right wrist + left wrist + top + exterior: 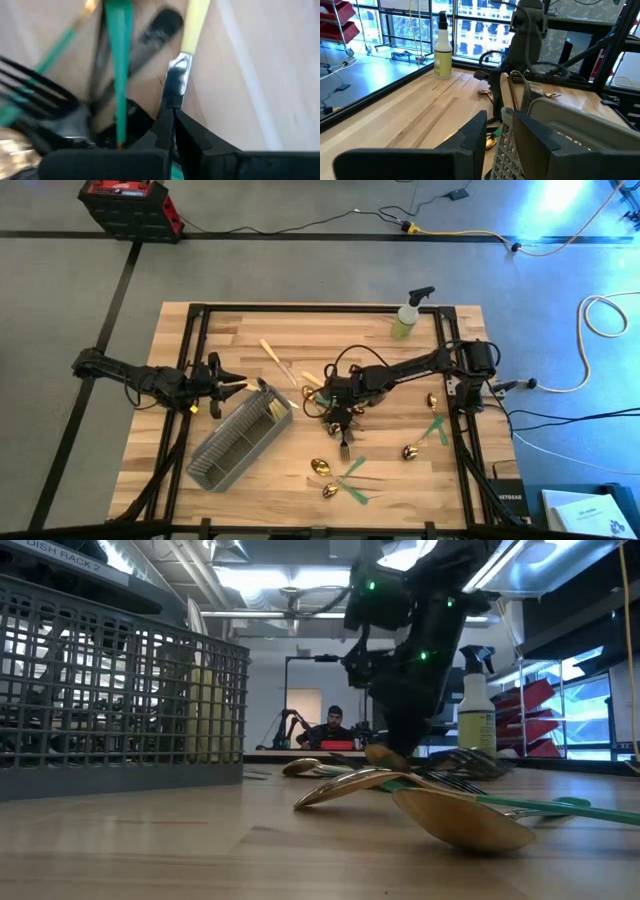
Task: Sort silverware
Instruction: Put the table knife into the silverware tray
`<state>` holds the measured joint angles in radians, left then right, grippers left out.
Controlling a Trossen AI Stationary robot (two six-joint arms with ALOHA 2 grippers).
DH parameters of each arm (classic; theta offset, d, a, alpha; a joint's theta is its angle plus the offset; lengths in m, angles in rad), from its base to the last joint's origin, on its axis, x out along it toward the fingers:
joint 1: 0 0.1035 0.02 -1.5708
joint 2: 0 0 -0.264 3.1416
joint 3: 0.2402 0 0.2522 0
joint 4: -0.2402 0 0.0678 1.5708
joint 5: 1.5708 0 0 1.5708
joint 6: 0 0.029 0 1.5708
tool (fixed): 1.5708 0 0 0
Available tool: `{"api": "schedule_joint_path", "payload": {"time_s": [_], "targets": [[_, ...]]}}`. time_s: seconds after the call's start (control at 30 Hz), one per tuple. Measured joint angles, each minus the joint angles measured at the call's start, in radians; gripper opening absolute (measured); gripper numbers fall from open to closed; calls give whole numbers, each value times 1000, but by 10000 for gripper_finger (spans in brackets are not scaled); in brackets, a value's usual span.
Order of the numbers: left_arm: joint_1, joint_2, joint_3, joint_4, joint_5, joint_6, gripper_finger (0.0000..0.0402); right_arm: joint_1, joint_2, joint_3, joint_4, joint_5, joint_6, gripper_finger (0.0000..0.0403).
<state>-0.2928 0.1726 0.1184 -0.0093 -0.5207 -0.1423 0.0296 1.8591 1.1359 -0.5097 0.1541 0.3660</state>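
Reaching down into a heap of silverware (340, 412) near the table's (400, 465) middle: right gripper (338, 406), fingers pressed together with their tips touching the metal neck of a cream-handled piece (186, 47), green-handled piece (119, 60) and dark fork tines (35, 87) just beside. Cannot tell whether anything is actually pinched. Scattered farther right and nearer the front edge: more gold-headed spoons (322, 468) with green handles; seen level across the table, a gold spoon bowl (460, 820) lying closest. Hovering at the far end of the grey wire-mesh caddy (240, 443): left gripper (232, 383), fingers (475, 135) partly spread, holding nothing visible. Standing inside the caddy's far end: cream handles (272, 408) and gold loops (512, 90). Lying loose beyond the caddy: cream-handled knife (277, 363). Standing at the far edge: yellow-green spray bottle (408, 316).
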Motion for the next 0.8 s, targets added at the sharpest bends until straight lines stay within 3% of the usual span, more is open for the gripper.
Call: {"api": "schedule_joint_path", "payload": {"time_s": [0.3,0.8], "targets": [[0,0,0,6,4,-46,79,5,-49,26,48,37,-13,0],[0,0,0,174,-24,121,79,-3,-151,80,47,96,-17,0]]}}
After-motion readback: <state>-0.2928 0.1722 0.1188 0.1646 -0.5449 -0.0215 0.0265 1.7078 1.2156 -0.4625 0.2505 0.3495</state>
